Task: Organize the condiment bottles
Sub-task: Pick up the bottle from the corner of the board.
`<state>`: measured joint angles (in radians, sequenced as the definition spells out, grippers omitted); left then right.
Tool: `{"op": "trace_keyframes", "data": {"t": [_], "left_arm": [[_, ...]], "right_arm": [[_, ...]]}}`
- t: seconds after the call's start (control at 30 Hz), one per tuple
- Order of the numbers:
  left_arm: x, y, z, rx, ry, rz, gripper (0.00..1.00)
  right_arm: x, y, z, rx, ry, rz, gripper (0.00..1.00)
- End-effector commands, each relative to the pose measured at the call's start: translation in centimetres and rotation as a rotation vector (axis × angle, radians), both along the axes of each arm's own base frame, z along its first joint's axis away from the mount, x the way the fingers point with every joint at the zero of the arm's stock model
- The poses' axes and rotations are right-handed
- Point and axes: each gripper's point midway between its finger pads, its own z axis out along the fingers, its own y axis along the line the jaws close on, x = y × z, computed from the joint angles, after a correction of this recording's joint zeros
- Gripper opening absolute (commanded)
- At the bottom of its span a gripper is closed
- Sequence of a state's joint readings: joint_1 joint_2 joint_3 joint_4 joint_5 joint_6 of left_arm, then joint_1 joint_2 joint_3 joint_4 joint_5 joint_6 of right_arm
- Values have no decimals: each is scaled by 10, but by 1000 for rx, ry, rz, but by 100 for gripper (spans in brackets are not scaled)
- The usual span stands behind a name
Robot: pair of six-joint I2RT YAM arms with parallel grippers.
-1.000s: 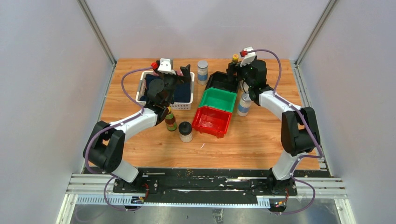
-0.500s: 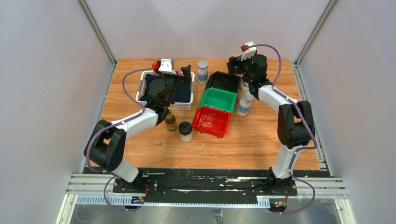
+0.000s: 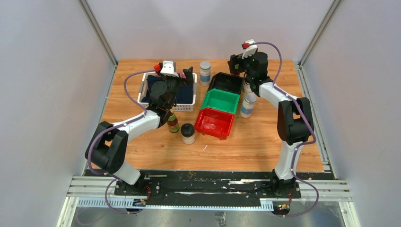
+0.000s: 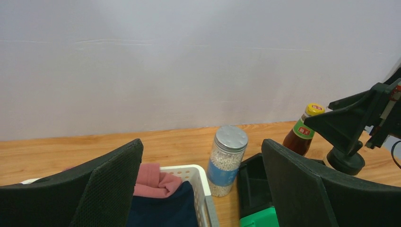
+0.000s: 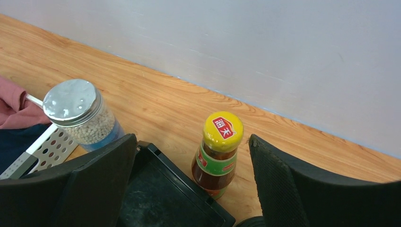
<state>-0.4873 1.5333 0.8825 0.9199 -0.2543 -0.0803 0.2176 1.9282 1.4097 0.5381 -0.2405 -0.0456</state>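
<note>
Wooden table (image 3: 265, 146) (grain visible) between pale walls (image 3: 203, 28).

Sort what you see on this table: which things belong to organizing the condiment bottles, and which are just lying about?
Job in hand: near sauce bottle, far sauce bottle, far shaker, right shaker, jar.

Lying about: red bin, green bin, black bin, basket, cloth.

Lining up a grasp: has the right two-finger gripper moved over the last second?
Yes. The right gripper has drifted toward the wooden table's far edge, away from the black plastic bin.
</note>
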Motion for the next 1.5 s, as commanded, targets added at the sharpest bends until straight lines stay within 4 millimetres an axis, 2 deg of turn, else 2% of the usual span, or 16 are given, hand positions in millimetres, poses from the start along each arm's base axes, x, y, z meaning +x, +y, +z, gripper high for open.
{"op": "trace_keyframes", "data": {"t": [0.0,0.47,1.17,1.47], "left_arm": [[-1,4,0,8,-22,17,100],[-4,8,-3,18,-24,25,100],[0,8,-2,28,-29,31,100],[1,10,-4,28,-26,35,100]], "right_arm": [[14,-9,4,7,-11,-10,92],[35,-15,2,40,-9,-17,90],[52,-16,-21,59,40,-12,88],[56,-13,-27,65,57,-1,81]]}}
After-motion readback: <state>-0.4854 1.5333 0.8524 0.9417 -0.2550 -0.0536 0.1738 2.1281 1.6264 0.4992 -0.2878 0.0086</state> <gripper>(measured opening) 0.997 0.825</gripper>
